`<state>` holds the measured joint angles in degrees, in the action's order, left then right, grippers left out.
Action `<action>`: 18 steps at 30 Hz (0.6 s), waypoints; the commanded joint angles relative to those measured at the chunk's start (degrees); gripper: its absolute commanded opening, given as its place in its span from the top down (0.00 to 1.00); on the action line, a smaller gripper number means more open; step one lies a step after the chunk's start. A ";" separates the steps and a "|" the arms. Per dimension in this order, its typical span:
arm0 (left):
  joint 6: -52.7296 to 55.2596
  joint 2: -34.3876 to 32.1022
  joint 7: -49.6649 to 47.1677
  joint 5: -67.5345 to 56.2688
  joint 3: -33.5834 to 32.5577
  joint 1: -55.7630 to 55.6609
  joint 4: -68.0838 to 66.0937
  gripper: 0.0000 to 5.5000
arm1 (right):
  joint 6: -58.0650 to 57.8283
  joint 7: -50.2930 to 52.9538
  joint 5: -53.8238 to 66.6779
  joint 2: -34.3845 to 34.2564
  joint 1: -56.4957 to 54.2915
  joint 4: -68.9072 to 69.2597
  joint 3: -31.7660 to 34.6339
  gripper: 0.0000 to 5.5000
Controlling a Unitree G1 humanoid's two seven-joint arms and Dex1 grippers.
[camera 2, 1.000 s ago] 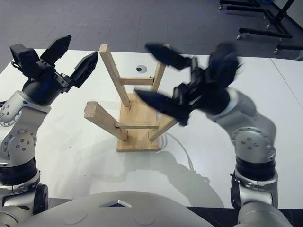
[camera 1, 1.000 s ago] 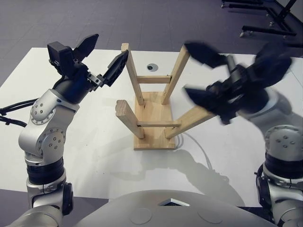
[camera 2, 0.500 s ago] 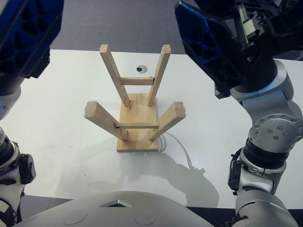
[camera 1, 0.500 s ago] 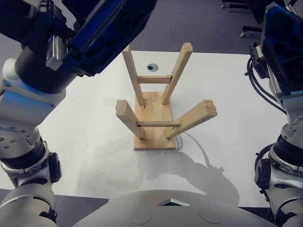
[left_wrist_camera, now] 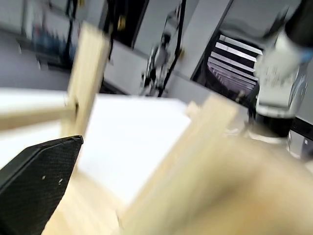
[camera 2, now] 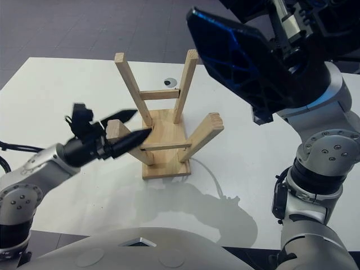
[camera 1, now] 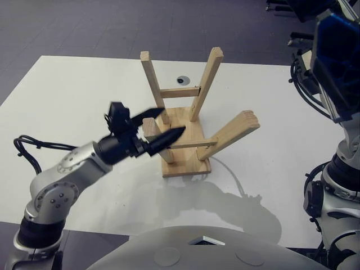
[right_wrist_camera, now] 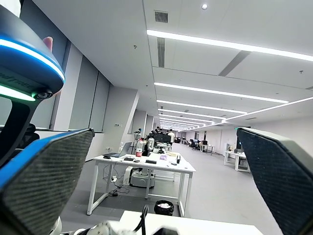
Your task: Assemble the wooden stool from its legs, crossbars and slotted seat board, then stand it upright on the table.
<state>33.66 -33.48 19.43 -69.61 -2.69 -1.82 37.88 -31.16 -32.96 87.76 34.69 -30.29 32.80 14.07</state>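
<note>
**Stool upside down, left gripper at a near leg**

Stool (camera 1: pixel 188 126) sits inverted near mid-table. Rests on its seat (camera 1: pixel 185 166), flat on the top, with four legs (camera 1: pixel 207 84) up and two crossbars (camera 1: pixel 180 93) in place. Looks assembled, so only needs turning upright.

Shows the right gripper (right_wrist_camera: pixel 165 134) raised high near the head, well apart from the stool, fingers spread wide with nothing between them. Shows the left gripper (camera 2: pixel 143 121) low over the table, fingers parted, seemingly either side of the near-left leg (camera 2: pixel 114 129). Cannot tell if touching it.

**Risks**
- Could skid the stool across the smooth top, or lever that leg out of its slot, if the fingers close off-centre or shove sideways.
- Could drop the stool or twist it apart mid-flip, with the full weight on one leg in one gripper. Cannot tell how tight the joints are.

**Surroundings**
- Opens onto a large office with strip lights (right_wrist_camera: pixel 220 44) and desks (right_wrist_camera: pixel 146 164), and dark floor (camera 1: pixel 84 28) around the table.
- Offers a white, glossy table (camera 1: pixel 67 95) with a small round hole (camera 1: pixel 181 80) just behind the far legs.
</note>
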 commanded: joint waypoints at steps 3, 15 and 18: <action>-1.55 -1.45 1.58 -5.87 -8.81 -3.48 1.30 0.02 | 1.55 -0.74 0.47 -1.10 2.01 -2.27 4.17 0.02; -5.61 -6.69 6.36 22.37 -11.22 8.26 -11.75 0.02 | 12.39 -24.73 -36.60 8.73 29.60 -28.95 7.43 0.02; -6.44 -6.23 8.39 28.24 -7.13 8.11 -12.40 0.02 | 16.75 -25.29 -44.88 4.81 31.57 -27.58 0.88 0.02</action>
<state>27.88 -39.24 26.61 -44.50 -12.42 6.34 25.98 -16.64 -58.01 46.37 41.54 1.15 3.92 18.10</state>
